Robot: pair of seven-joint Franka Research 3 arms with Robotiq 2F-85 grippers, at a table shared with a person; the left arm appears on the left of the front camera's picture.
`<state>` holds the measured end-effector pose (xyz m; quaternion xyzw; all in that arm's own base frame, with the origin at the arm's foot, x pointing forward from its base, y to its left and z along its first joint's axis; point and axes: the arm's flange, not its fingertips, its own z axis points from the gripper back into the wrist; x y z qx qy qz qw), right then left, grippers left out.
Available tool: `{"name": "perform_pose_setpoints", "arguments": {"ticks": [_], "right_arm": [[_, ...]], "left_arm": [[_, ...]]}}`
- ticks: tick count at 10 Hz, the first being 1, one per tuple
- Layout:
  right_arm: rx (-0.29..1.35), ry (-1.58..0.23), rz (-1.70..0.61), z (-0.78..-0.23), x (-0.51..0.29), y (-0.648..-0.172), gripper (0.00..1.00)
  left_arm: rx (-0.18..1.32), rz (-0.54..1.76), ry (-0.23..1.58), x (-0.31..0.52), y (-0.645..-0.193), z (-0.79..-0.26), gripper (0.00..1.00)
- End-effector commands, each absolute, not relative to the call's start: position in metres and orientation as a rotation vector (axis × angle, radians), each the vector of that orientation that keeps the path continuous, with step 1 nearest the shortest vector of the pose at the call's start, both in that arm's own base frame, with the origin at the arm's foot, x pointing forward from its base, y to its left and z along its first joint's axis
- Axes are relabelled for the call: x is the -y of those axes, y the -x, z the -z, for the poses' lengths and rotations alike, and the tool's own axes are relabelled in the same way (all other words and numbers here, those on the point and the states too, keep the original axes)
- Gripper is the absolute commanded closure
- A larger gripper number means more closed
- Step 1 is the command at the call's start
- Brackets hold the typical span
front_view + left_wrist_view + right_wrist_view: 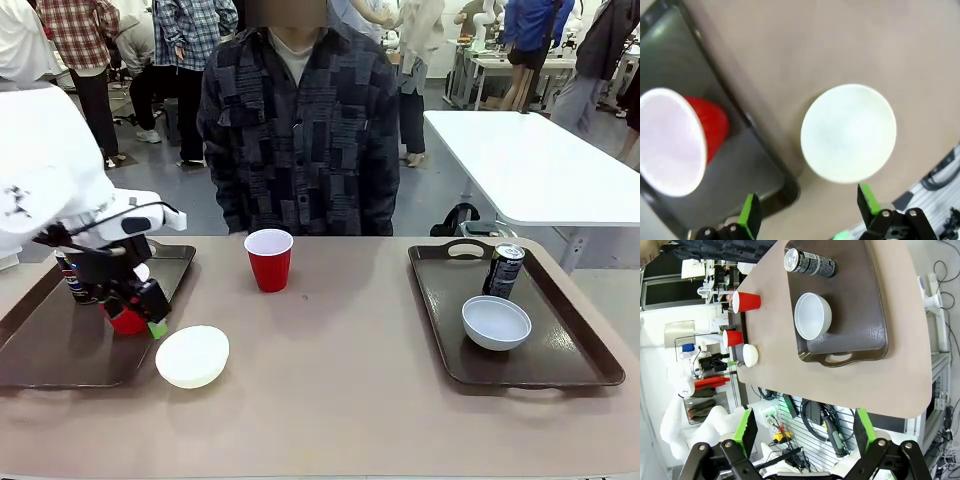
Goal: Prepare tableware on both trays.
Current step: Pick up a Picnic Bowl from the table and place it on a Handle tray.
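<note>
Red cup (680, 137), white inside, sits on brown tray (60, 350).

The left tray (60, 350) and the right tray (560, 340) are dark brown. The cup on the table (269, 259) and the cup on the left tray (675, 140) are red outside and white inside. One bowl (192, 356) is white, the other bowl (496, 322) pale grey-blue. The can (504, 271) is black. The table (350, 400) is light brown. The person's jacket (300, 140) has a dark grey patchwork pattern.

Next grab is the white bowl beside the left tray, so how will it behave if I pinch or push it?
The white bowl seems to lie rim-down, a smooth dome, so a grip may slip off it. It looks like thin plastic, probably light and stiff. On the bare table it would likely slide rather than roll.
</note>
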<state>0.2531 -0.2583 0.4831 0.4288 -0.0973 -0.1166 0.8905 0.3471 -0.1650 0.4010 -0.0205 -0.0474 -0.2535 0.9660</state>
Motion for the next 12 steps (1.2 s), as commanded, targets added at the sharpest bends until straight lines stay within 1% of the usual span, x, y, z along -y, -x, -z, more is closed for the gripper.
{"name": "perform_pose_setpoints", "arguments": {"ticks": [1, 4, 6, 7, 8, 9, 10, 11, 12], "right_arm": [[0.206, -0.890, 0.221, -0.482, 0.259, -0.251, 0.00], [0.206, -0.890, 0.221, -0.482, 0.259, -0.251, 0.00], [0.206, -0.890, 0.221, -0.482, 0.259, -0.251, 0.00], [0.206, -0.890, 0.221, -0.482, 0.259, -0.251, 0.00], [0.206, -0.890, 0.221, -0.482, 0.259, -0.251, 0.00], [0.206, -0.890, 0.221, -0.482, 0.259, -0.251, 0.00], [0.206, -0.890, 0.221, -0.482, 0.259, -0.251, 0.00], [0.206, -0.890, 0.221, -0.482, 0.259, -0.251, 0.00], [0.206, -0.890, 0.221, -0.482, 0.259, -0.251, 0.00]], "left_arm": [[0.120, 0.501, 0.012, 0.185, -0.347, -0.377, 0.00], [0.155, 0.510, -0.028, 0.197, -0.347, -0.350, 0.00], [0.163, 0.548, -0.021, 0.198, -0.349, -0.332, 0.00], [0.159, 0.566, -0.019, 0.198, -0.350, -0.330, 0.49], [0.158, 0.570, -0.013, 0.199, -0.350, -0.330, 0.49], [0.150, 0.571, -0.006, 0.199, -0.351, -0.331, 0.99], [0.148, 0.571, -0.002, 0.199, -0.351, -0.332, 0.55], [0.145, 0.567, 0.001, 0.198, -0.351, -0.332, 1.00], [0.142, 0.568, 0.003, 0.198, -0.352, -0.333, 1.00]]}}
